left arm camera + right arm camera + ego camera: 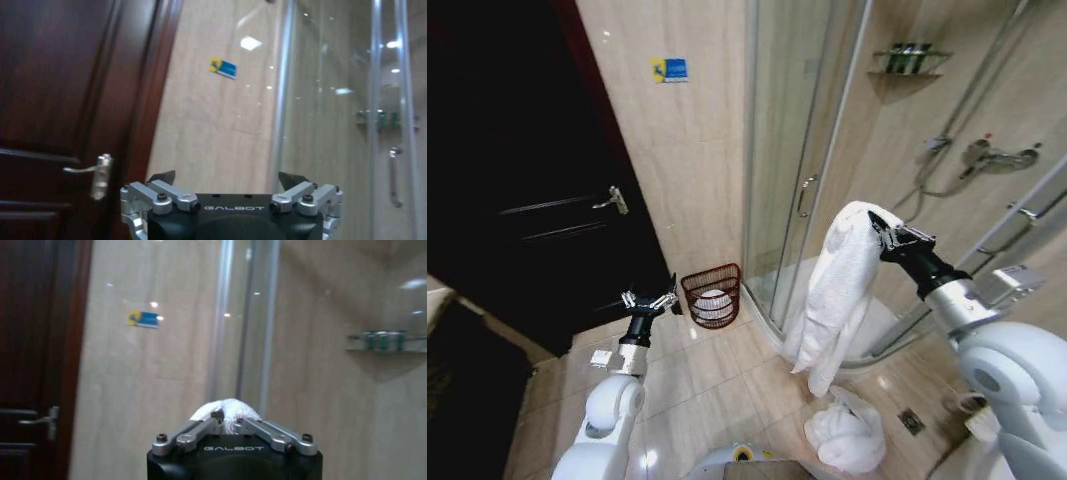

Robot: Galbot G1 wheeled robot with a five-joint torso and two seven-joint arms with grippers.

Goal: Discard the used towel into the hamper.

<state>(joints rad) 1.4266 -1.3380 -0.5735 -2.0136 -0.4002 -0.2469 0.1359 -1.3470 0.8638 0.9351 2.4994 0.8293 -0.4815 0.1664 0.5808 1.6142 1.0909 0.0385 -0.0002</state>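
My right gripper [874, 229] is raised at the right, shut on the top of a white towel [837, 295] that hangs long from it, its lower end just above the floor. In the right wrist view the towel [225, 410] bunches between the closed fingers of the right gripper [225, 420]. The hamper [712, 295], a small reddish-brown ribbed basket with something white inside, stands on the floor by the shower door, left of the towel. My left gripper [649, 299] is held low just left of the hamper, open and holding nothing; the left wrist view shows the left gripper [227, 180] with fingers spread.
A second white towel heap [847, 435] lies on the tiled floor near my base. The glass shower enclosure [802, 150] stands to the right of the hamper. A dark wooden door [517, 180] with a lever handle is at the left. A floor drain [911, 421] sits at the right.
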